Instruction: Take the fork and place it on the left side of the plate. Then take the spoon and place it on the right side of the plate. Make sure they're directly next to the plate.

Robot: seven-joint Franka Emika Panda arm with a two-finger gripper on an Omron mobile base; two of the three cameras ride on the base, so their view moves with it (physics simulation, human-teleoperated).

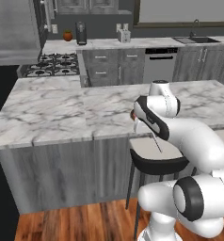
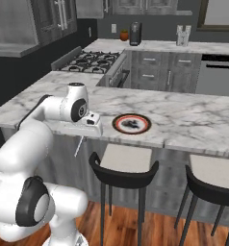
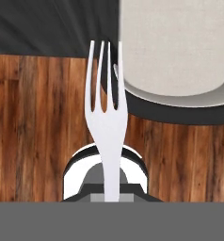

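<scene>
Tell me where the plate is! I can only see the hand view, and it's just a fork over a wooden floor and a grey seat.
Observer: The plate is up on the marble counter, near its front edge and to the right of the gripper.
Operator: Is my fork above the counter too?
Observer: No. The fork is held level in the shut gripper, prongs toward the counter, just off the counter's front edge and a little higher than its top.
Operator: What's that grey seat?
Observer: A black-framed stool tucked under the counter, below the plate.
</scene>
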